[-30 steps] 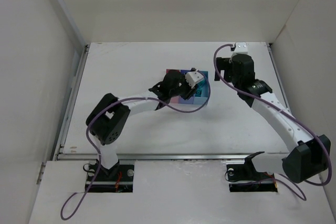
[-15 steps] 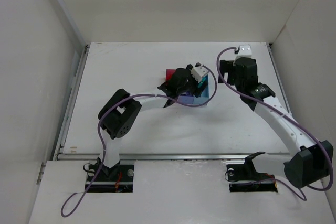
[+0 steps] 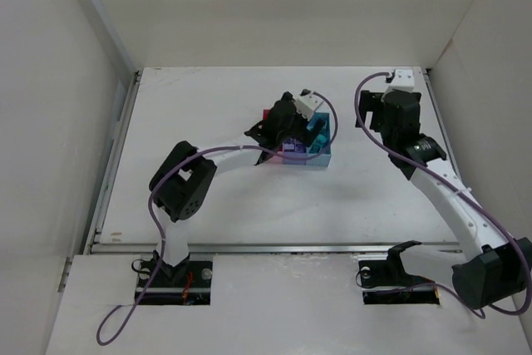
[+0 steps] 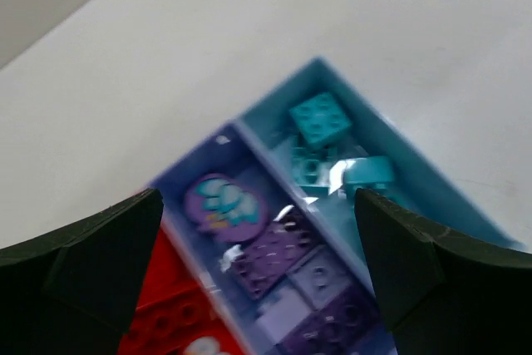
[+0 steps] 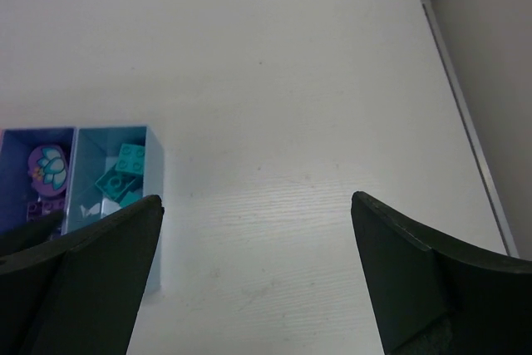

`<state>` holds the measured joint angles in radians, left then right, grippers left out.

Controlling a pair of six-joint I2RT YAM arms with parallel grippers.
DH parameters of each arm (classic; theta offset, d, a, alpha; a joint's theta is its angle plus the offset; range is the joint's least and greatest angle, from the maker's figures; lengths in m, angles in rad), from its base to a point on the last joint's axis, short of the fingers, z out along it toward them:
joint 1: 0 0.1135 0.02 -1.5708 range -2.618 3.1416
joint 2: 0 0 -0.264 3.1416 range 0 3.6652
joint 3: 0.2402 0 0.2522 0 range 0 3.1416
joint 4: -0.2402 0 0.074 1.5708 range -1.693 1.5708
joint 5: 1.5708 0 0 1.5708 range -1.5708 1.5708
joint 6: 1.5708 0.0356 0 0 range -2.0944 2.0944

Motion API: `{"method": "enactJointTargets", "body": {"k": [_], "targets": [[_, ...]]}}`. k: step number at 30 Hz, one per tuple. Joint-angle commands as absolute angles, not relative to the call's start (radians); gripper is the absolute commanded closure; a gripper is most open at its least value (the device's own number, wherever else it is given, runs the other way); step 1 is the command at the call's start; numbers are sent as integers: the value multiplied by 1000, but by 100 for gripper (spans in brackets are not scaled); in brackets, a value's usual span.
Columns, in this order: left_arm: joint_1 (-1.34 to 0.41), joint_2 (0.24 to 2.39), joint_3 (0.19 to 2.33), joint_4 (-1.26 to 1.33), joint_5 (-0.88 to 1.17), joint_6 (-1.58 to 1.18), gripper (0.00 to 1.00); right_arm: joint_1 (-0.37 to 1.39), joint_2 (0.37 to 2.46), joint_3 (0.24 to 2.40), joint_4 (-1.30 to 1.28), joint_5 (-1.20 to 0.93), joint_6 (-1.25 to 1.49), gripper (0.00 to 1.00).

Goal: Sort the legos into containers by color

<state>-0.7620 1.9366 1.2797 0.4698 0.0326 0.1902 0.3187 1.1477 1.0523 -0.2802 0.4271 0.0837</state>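
The containers [image 3: 322,149] stand joined in a row at the table's middle. My left gripper [image 3: 283,132] hovers just above them, open and empty. In the left wrist view the left gripper [image 4: 256,209] frames the purple-blue bin [image 4: 187,174], which holds purple legos [image 4: 283,247] and a round purple piece [image 4: 220,205]. Teal legos [image 4: 320,118] lie in the light blue bin [image 4: 416,172], and red legos [image 4: 166,313] show at the lower left. My right gripper [image 3: 370,114] is off to the right of the bins. In its wrist view the right gripper [image 5: 256,205] is open over bare table.
In the right wrist view the light blue bin [image 5: 154,197] and the purple-blue bin [image 5: 17,151] sit at the left. The table's right edge rail [image 5: 465,122] runs along the right. White walls enclose the table [image 3: 208,106] on three sides.
My left gripper has opened above the bins and shifted slightly toward the back. The right arm has drawn away to the right, towards the far corner.
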Motion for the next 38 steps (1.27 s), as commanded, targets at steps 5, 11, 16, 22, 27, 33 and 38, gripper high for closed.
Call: {"method": "enactJointTargets", "body": {"k": [5, 11, 16, 22, 27, 33, 38], "targets": [[-493, 1715, 1374, 142, -265, 69, 0, 285, 1069, 1025, -227, 653, 198, 0], [-186, 1606, 1260, 77, -230, 23, 0, 276, 990, 989, -206, 705, 281, 0], [-54, 1543, 1146, 77, -326, 23, 0, 276, 945, 954, -206, 819, 422, 0], [-54, 1519, 1055, 55, -330, -64, 0, 276, 974, 991, -239, 857, 422, 0], [-32, 1508, 1031, 55, -311, -107, 0, 276, 1038, 1041, -278, 857, 422, 0], [-32, 1508, 1031, 64, -302, -107, 0, 276, 1074, 1077, -313, 830, 458, 0], [-32, 1508, 1022, 64, -293, -107, 0, 276, 1051, 1077, -285, 790, 459, 0]]}}
